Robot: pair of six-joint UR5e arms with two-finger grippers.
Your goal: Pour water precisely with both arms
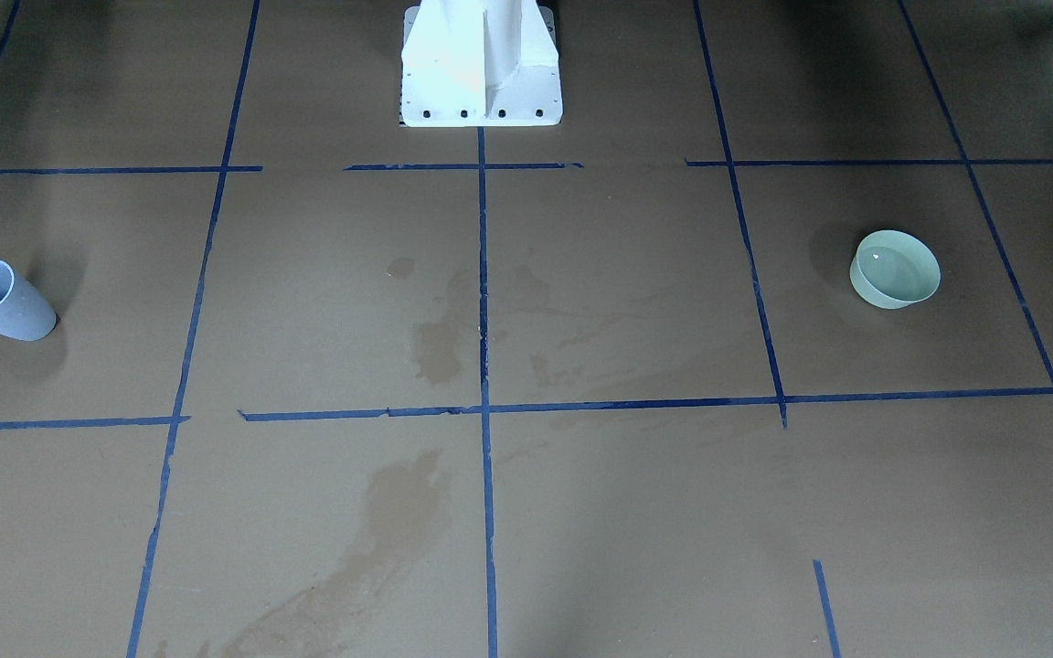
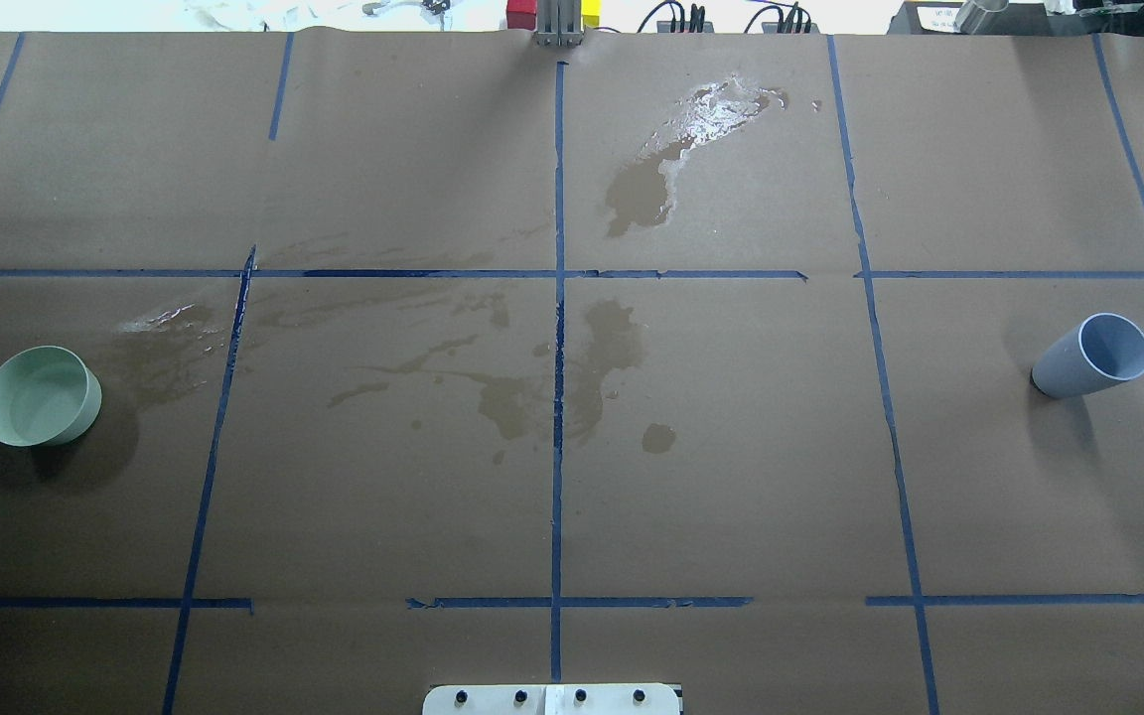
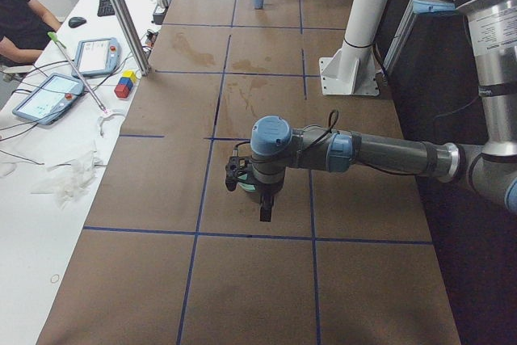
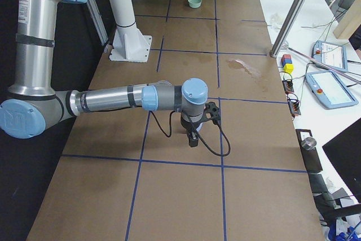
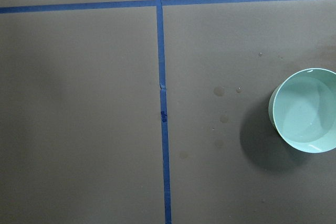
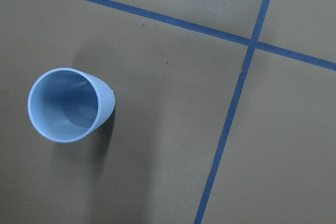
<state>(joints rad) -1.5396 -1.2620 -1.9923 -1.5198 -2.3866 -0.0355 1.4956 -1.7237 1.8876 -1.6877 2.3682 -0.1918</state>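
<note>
Green bowl [image 5: 272, 116], partly out of frame, perhaps with water [image 5: 307, 124]

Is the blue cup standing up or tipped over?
Standing up. The cup sits on its base, open mouth facing up, in both the wrist and overhead views.

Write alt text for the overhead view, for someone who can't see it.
A green bowl stands at the left and a blue cup at the right of a brown table marked with blue tape lines. Dark wet stains spread across the middle, and a glossy puddle lies near the far edge.
</note>
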